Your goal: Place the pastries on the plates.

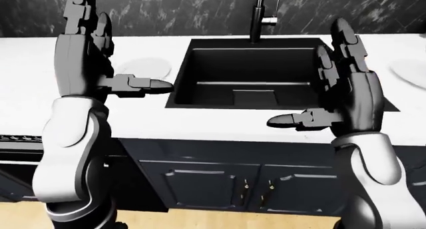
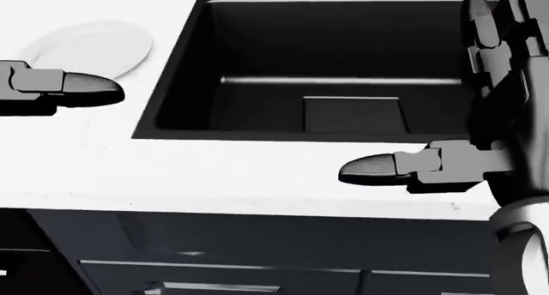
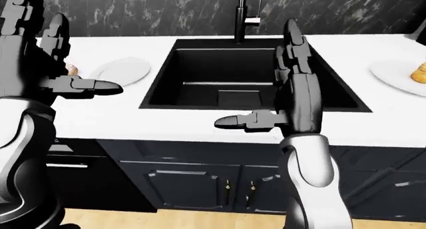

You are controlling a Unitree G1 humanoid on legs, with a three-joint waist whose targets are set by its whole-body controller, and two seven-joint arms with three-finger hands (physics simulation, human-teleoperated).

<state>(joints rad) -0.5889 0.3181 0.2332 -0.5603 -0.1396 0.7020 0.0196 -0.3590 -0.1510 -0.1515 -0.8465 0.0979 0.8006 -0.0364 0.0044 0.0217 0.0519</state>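
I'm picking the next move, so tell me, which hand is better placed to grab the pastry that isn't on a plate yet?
Probably the left hand. It is open beside the empty plate, and what looks like a loose pastry peeks out just behind it. The right hand, also open, hangs over the sink, away from both.

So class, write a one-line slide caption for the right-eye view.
Both hands open, left hand raised over the counter and right hand over a black sink, plates either side, a pastry on the right plate.
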